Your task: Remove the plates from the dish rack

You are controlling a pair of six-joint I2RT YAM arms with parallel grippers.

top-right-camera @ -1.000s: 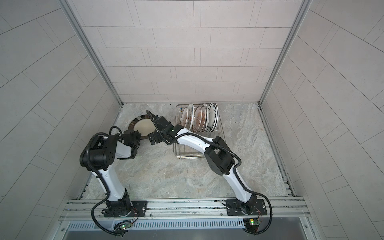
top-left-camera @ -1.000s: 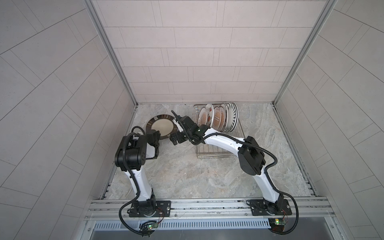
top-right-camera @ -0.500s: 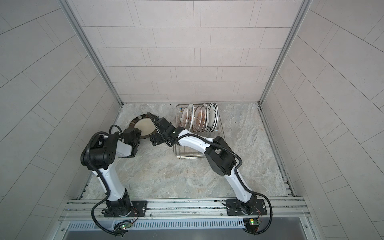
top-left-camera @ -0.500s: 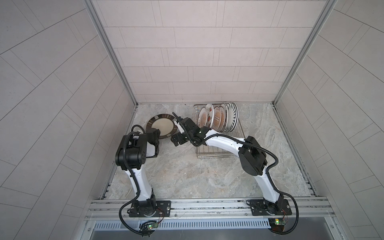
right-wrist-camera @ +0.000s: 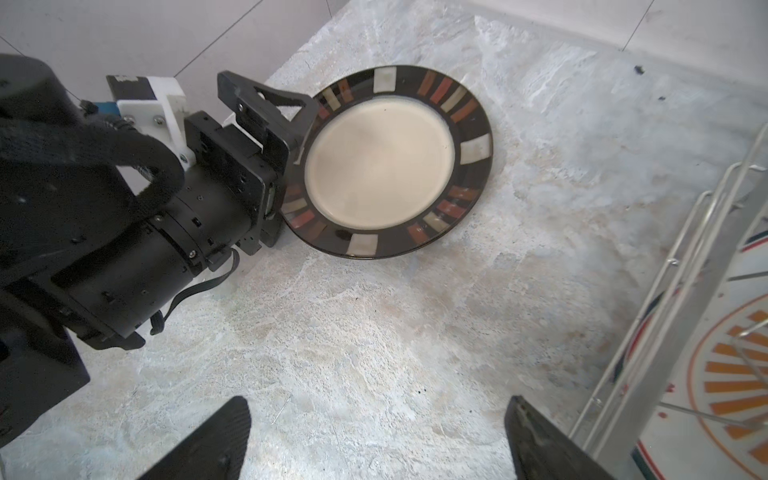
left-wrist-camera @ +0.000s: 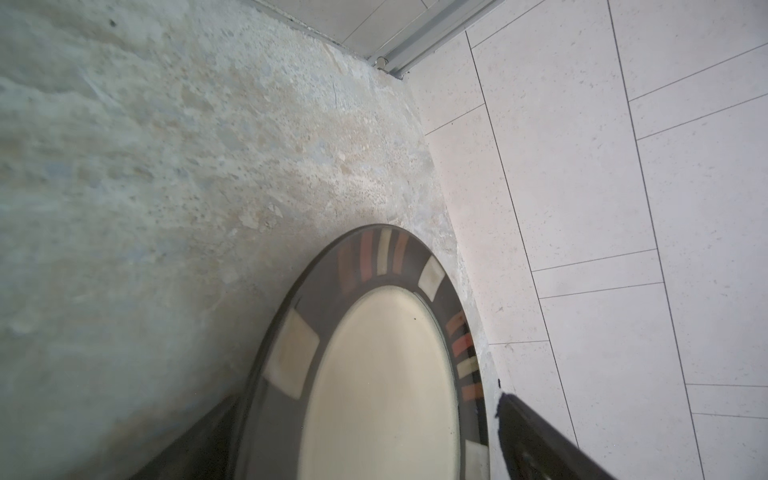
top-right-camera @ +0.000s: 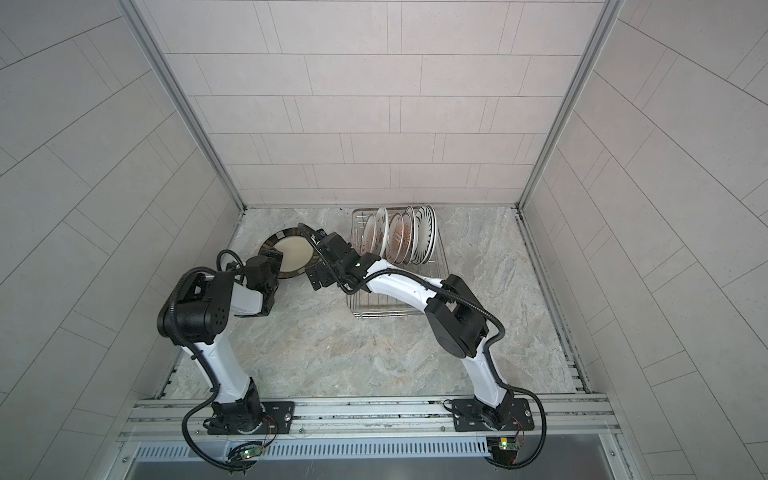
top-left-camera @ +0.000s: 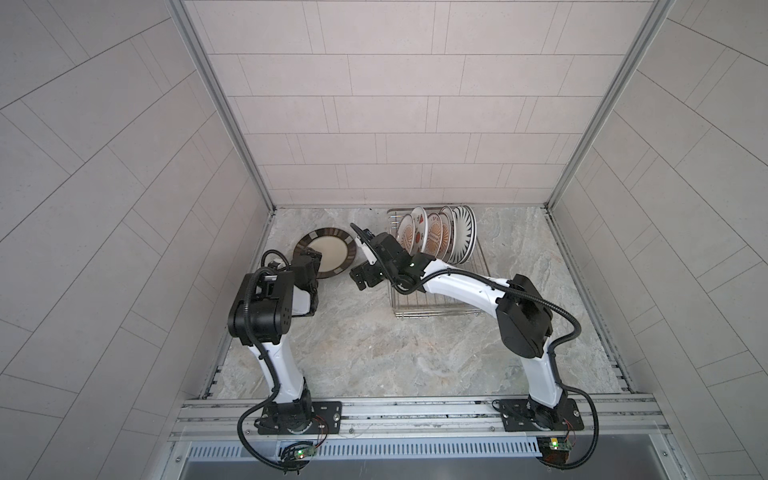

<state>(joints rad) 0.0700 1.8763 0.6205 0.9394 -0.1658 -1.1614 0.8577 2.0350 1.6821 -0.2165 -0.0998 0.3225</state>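
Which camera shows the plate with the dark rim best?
The right wrist view: nearly the whole dark-rimmed plate shows, with its colored rim blocks clear. The left wrist view cuts off part of it. Both top views show it small.

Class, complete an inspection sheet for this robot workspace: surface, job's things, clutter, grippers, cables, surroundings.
Surface: marbled tabletop, a few dark specks.
Job's things: dark-rimmed plate lies flat left of the dish rack; other plates stand upright in it.
Clutter: nothing seen.
Grippers: left gripper open, jaws astride the dark-rimmed plate's rim; right gripper open, empty, above the tabletop.
Cables: black hoses run along both arms, looping at the bases.
Surroundings: tiled walls on three sides; metal rail at front.
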